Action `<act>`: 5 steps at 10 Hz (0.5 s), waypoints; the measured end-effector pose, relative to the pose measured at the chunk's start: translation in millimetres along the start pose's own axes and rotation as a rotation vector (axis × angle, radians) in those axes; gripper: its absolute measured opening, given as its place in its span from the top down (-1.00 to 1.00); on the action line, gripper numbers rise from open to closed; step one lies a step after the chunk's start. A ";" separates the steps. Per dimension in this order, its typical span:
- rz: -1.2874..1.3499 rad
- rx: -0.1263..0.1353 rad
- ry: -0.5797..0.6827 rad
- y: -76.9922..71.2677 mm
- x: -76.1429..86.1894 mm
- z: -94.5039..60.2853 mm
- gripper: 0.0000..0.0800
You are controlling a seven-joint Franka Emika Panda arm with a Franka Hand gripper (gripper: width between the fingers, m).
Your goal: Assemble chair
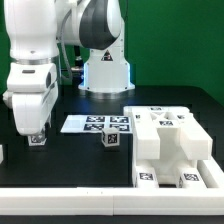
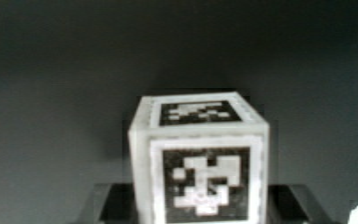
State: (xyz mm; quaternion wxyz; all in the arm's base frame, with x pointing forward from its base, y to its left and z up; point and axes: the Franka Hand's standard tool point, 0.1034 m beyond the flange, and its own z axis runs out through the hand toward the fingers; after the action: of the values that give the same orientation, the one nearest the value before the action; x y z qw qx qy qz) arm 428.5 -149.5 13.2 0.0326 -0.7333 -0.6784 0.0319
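You have the gripper (image 1: 36, 133) low over the table (image 1: 70, 172) at the exterior view's left. Its jaws are set to a middling width and closed on a short peg (image 1: 38, 140) of the chair. In the wrist view this tagged white peg stands upright between the two dark fingers (image 2: 117, 201), which meet its sides. You cannot tell from either picture whether its foot rests on the table or hangs just above it. A second peg (image 1: 110, 141) stands loose just in front of the marker board (image 1: 95, 123), apart from everything else. The larger chair panels (image 1: 170, 145) are put together in a chair shape at the exterior view's right, well apart from the gripper. Judge the job as late: the larger panels already form a chair shape, one peg is in hand, and at least the other peg and the fitting of both into the panels remain.
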 end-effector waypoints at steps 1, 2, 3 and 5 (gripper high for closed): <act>0.020 0.000 0.001 0.6 2.6 0.0 0.29; 0.026 0.001 -0.002 -0.1 0.3 0.1 0.29; 0.067 -0.002 -0.007 1.0 -0.7 -2.0 -0.14; 0.241 -0.014 -0.006 9.3 -0.4 -18.8 -0.45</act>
State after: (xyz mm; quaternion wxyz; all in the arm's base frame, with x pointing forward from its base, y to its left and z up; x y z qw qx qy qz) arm 439.4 -150.8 31.1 0.0215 -0.8097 -0.5856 0.0329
